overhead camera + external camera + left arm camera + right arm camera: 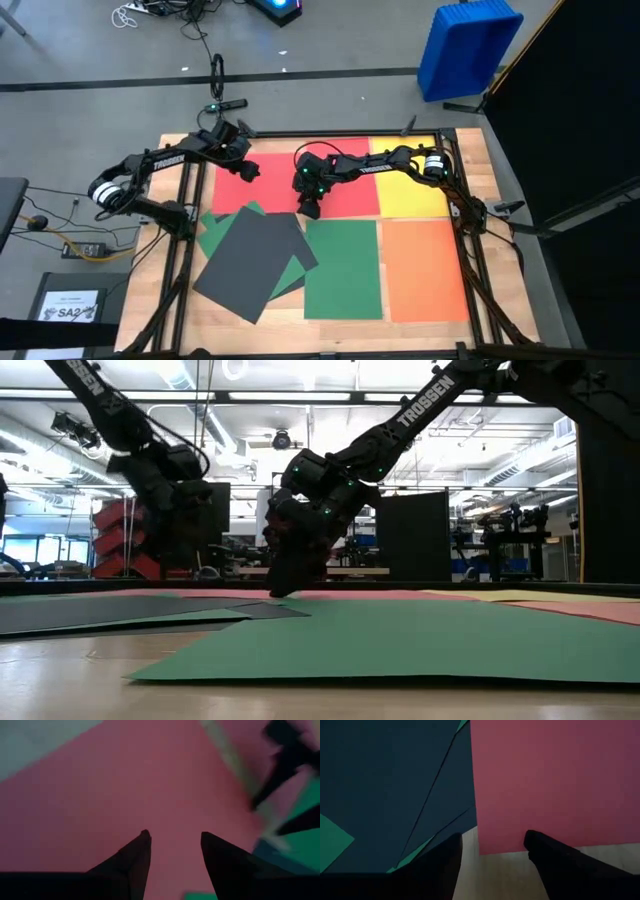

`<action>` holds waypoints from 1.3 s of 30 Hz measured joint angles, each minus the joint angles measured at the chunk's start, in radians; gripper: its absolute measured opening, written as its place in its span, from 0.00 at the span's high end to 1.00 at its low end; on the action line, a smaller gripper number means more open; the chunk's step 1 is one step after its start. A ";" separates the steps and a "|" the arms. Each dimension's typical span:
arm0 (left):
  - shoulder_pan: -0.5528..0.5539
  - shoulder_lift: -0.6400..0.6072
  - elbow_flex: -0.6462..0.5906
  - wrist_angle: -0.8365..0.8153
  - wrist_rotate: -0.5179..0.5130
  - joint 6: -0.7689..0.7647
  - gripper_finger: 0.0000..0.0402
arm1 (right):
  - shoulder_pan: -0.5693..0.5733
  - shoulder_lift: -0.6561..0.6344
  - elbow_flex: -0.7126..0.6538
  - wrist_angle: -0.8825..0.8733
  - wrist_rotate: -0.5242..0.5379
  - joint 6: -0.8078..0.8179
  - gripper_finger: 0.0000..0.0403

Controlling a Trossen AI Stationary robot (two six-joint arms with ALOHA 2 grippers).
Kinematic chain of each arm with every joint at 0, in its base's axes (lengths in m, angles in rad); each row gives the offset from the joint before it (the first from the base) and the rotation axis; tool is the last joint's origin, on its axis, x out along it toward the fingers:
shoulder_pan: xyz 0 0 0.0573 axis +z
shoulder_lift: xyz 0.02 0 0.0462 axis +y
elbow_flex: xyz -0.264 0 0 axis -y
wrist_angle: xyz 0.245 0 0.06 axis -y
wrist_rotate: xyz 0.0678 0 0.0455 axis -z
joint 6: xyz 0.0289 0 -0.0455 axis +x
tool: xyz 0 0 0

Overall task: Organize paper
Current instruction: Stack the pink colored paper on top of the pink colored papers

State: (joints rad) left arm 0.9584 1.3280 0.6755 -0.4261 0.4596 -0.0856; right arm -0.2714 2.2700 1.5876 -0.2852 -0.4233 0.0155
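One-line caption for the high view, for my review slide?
Right gripper open at red sheet's lower edge beside skewed dark grey sheets; left gripper open over red.

Red sheet [300, 187], yellow sheet [412, 192], orange sheet [425, 270], green sheet [343, 268] and dark grey sheet [250, 265]: thin matte paper, smooth and flat. Surface [425, 335] beneath the sheets: pale wood with visible plank grain, bordered by a dark metal frame [470, 250]. Blue bin [466, 45] beyond the surface: smooth moulded plastic. Both arms: dark, matte casing.
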 joint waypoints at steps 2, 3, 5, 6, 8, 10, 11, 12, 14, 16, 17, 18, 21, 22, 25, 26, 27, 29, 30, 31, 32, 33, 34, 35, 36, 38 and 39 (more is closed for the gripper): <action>-0.017 -0.019 0.039 -0.074 -0.148 0.007 0.61 | 0.000 0.000 0.000 0.010 0.000 0.001 0.46; -0.019 -0.026 0.058 -0.101 -0.219 0.007 0.61 | 0.000 -0.001 0.000 0.018 0.001 0.002 0.46; -0.013 -0.029 0.096 -0.139 -0.318 0.005 0.61 | 0.000 -0.004 -0.002 0.025 0.008 0.003 0.46; -0.003 -0.029 0.115 -0.151 -0.362 -0.004 0.61 | 0.000 -0.008 -0.002 0.026 0.012 0.003 0.47; 0.025 -0.028 0.148 -0.185 -0.442 -0.049 0.61 | 0.000 -0.012 -0.004 0.026 0.023 0.007 0.47; 0.064 -0.022 0.171 -0.227 -0.491 -0.091 0.61 | -0.001 -0.012 -0.004 0.027 0.023 0.007 0.48; 0.089 -0.020 0.176 -0.246 -0.492 -0.103 0.61 | -0.001 -0.013 -0.004 0.026 0.024 0.007 0.48; 0.113 -0.020 0.177 -0.263 -0.490 -0.107 0.61 | 0.001 -0.013 -0.004 0.026 0.024 0.006 0.48; 0.149 -0.018 0.177 -0.284 -0.450 -0.114 0.61 | 0.004 -0.014 -0.004 0.022 0.027 -0.005 0.47; 0.164 -0.014 0.178 -0.270 -0.404 -0.136 0.61 | 0.008 -0.014 -0.003 0.022 0.034 -0.011 0.46; 0.167 -0.011 0.178 -0.265 -0.396 -0.155 0.61 | 0.008 -0.014 -0.003 0.022 0.034 -0.012 0.46; 0.167 -0.005 0.182 -0.264 -0.396 -0.177 0.61 | 0.008 -0.015 -0.003 0.022 0.034 -0.012 0.45; 0.168 0.031 0.209 -0.266 -0.422 -0.212 0.61 | 0.008 -0.016 -0.002 0.018 0.034 -0.013 0.44; 0.167 0.049 0.224 -0.282 -0.429 -0.212 0.61 | 0.008 -0.016 -0.002 0.017 0.034 -0.013 0.44; 0.157 0.106 0.290 -0.347 -0.444 -0.195 0.61 | 0.008 -0.017 -0.002 0.016 0.033 -0.013 0.44; 0.151 0.128 0.316 -0.380 -0.468 -0.182 0.61 | 0.008 -0.017 -0.002 0.015 0.033 -0.013 0.44; 0.149 0.153 0.343 -0.421 -0.499 -0.170 0.61 | 0.007 -0.018 -0.001 0.013 0.033 -0.014 0.44; 0.150 0.209 0.382 -0.480 -0.519 -0.156 0.61 | 0.006 -0.018 -0.001 0.009 0.032 -0.015 0.45; 0.151 0.238 0.397 -0.508 -0.521 -0.155 0.61 | 0.006 -0.018 -0.001 0.007 0.031 -0.017 0.45; 0.151 0.269 0.410 -0.535 -0.522 -0.155 0.61 | 0.006 -0.018 0.000 0.005 0.030 -0.017 0.45; 0.150 0.297 0.420 -0.559 -0.514 -0.155 0.61 | 0.006 -0.018 0.000 0.004 0.030 -0.017 0.45; 0.149 0.323 0.425 -0.574 -0.508 -0.155 0.61 | 0.005 -0.018 0.000 0.003 0.030 -0.018 0.45; 0.147 0.347 0.428 -0.589 -0.504 -0.155 0.61 | 0.005 -0.019 0.000 0.002 0.029 -0.018 0.45; 0.144 0.366 0.430 -0.600 -0.501 -0.158 0.61 | 0.005 -0.019 0.000 0.000 0.029 -0.018 0.45; 0.142 0.379 0.432 -0.605 -0.500 -0.170 0.61 | 0.005 -0.019 0.000 -0.003 0.029 -0.018 0.44; 0.141 0.401 0.433 -0.609 -0.501 -0.186 0.61 | 0.004 -0.019 0.000 -0.004 0.028 -0.019 0.44; 0.141 0.410 0.433 -0.612 -0.506 -0.192 0.61 | 0.004 -0.019 0.000 -0.004 0.027 -0.020 0.43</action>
State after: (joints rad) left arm 1.0992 1.7384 1.1088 -1.0378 -0.0465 -0.2780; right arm -0.2672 2.2509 1.5875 -0.2897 -0.3962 -0.0040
